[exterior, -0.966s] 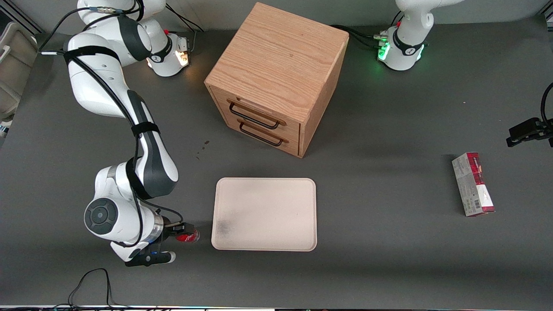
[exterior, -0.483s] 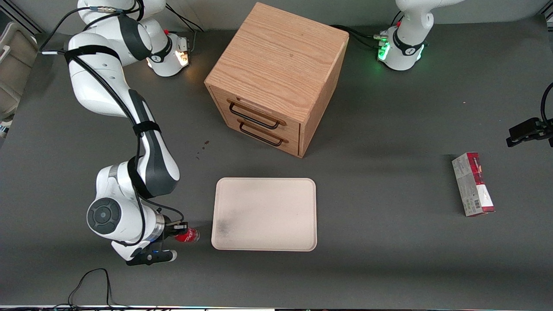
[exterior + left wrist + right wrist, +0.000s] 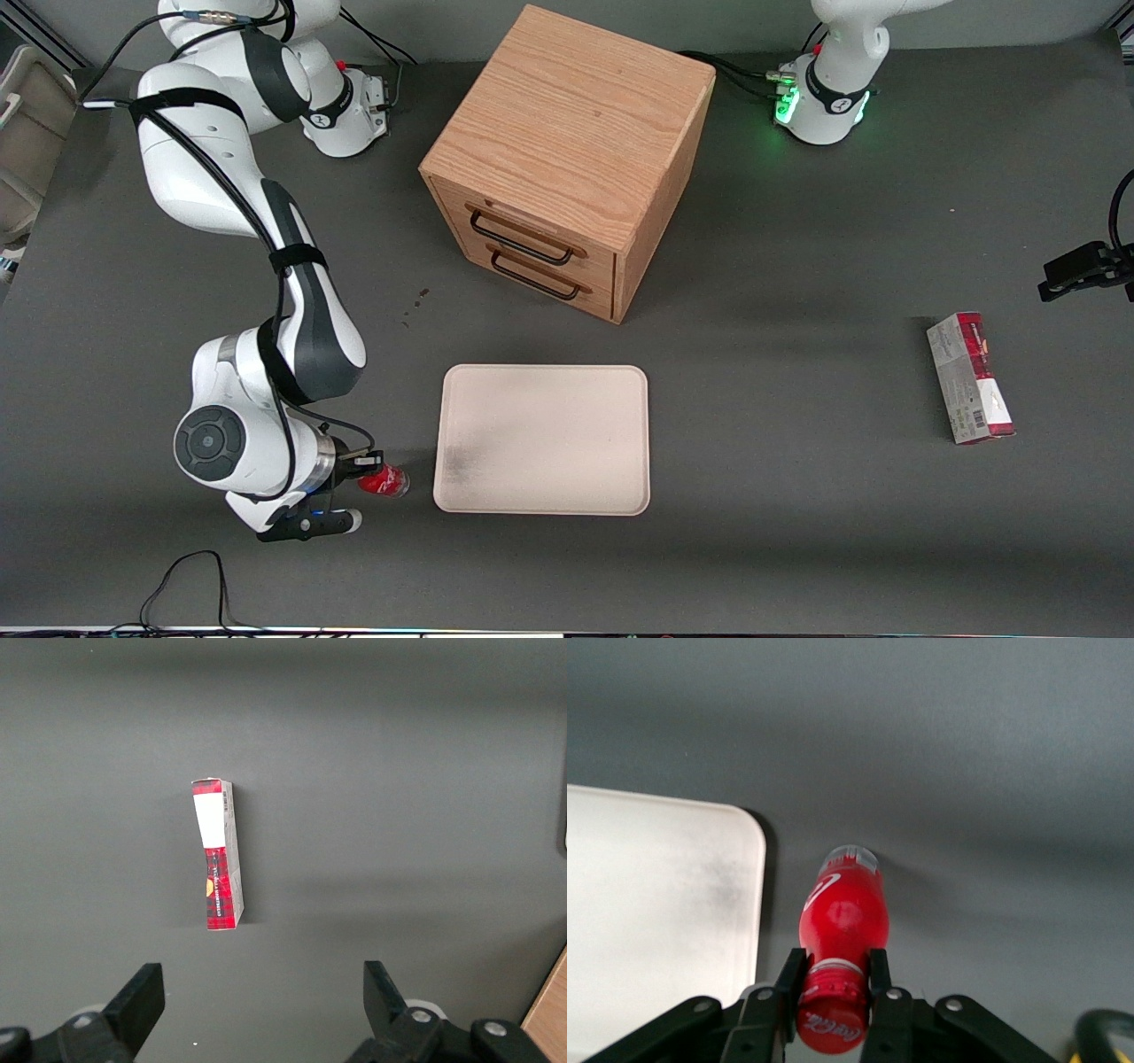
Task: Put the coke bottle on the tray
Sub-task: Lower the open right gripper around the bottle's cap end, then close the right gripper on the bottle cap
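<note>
Front view
Gripper: the right arm's black two-finger gripper (image 3: 365, 472) sits low over the dark grey table (image 3: 797, 532), near the working arm's end and just beside the tray's short edge.
Bottle: the small clear plastic coke bottle with red cap and red label (image 3: 383, 480) stands in the gripper, apart from the tray by a narrow strip of table.
Tray: the large flat cream-white rectangular tray with rounded corners (image 3: 542, 439) lies on the table in front of the drawers, with a grey smudge at the corner nearest the bottle.
Cabinet: the oak-coloured wooden two-drawer cabinet with black wire handles (image 3: 567, 159) stands farther from the camera than the tray.
Carton: the red-and-grey rectangular carton (image 3: 969, 377) lies flat toward the parked arm's end of the table, well apart from the tray.

Left wrist view
Carton: the carton (image 3: 218, 854) lies alone on the table surface (image 3: 399, 771).

Right wrist view
Jaws: the gripper (image 3: 835, 985) has its jaws pinching the bottle's neck just under the red cap, one finger on each side.
Bottle: the bottle (image 3: 842, 930) appears upright with its base close to the table (image 3: 966, 744); contact with the table cannot be told.
Tray: the tray's rounded corner (image 3: 700, 868) lies beside the bottle, not touching it.
</note>
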